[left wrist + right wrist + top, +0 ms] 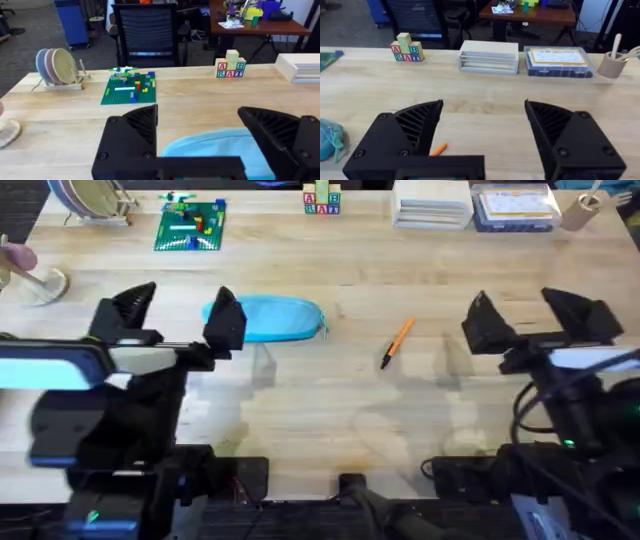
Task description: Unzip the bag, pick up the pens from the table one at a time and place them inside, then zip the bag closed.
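The light-blue bag [275, 317] lies flat on the wooden table [330, 410], left of centre. In the left wrist view the bag [210, 145] shows between and just beyond my black fingers. My left gripper [180, 315] is open and hovers over the bag's left end. One orange pen [398, 341] with a black tip lies at an angle right of the bag. An end of the pen [438, 149] peeks out beside one finger, and the bag's end [329, 137] sits at the frame edge. My right gripper [530, 315] stands open to the right of the pen, holding nothing.
Along the far edge stand a plate rack [90, 200], a green brick plate [190, 225], letter blocks [322, 200], a white box [432, 205], a clear case [515, 208] and a cup of utensils [580, 210]. Bare wood lies around the pen.
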You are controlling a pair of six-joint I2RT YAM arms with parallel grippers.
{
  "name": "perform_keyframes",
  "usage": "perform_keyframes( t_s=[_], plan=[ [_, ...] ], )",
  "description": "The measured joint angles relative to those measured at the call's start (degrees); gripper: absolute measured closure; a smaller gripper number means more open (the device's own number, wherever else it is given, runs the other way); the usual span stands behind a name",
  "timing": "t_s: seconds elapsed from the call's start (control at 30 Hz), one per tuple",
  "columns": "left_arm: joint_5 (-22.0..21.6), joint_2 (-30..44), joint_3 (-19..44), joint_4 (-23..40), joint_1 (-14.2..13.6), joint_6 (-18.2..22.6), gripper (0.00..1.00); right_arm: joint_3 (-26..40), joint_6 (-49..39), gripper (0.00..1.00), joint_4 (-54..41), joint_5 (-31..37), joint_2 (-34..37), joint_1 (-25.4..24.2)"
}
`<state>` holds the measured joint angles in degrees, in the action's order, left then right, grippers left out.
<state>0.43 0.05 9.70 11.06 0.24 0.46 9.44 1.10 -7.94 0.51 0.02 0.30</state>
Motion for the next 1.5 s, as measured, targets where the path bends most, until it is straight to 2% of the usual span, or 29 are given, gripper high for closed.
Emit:
perform_keyframes(
  t_s=[0.2,0.4,0.47,0.5,0.57,0.6,0.9,1.17,1.5],
  plan=[
    [-1.02,2.32,9.03,9.93,0.02,0.01,0.008,7.02,0.13,0.006,-5.72,-0.17,3.28,0.0],
    [-1.71,9.55,16.93,17.25,0.02,0.07,0.008,15.47,0.15,0.005,-12.06,-0.22,11.7,0.0],
    [-1.76,12.7,19.58,19.39,0.02,0.14,0.009,19.04,0.17,0.004,-14.87,-0.25,15.31,0.0],
    [-1.77,17.39,23.54,22.11,0.02,0.15,0.01,24.45,0.17,0.005,-18.98,-0.37,20.96,0.0],
    [-1.76,20.61,26.35,24.14,0.02,0.18,0.009,27.97,0.16,0.004,-21.99,-0.37,24.64,0.0],
    [-1.78,25.34,30.8,28.4,0.02,0.16,0.009,33.2,0.17,0.005,-26.52,-0.39,30.42,0.0],
    [-1.78,40.18,43.05,40.93,0.02,-0.1,0.008,43.99,0.18,0.004,-36.91,-0.39,43.81,0.02],
    [-1.76,50.94,49.11,44.95,0.02,-2.24,0.008,48.54,0.17,0.004,-42.74,-0.39,51.05,0.02],
    [-1.78,55.56,49.5,43.25,0.02,-2.68,0.008,48.85,0.17,0.004,-43.57,-0.39,54.75,0.02]
  ],
)
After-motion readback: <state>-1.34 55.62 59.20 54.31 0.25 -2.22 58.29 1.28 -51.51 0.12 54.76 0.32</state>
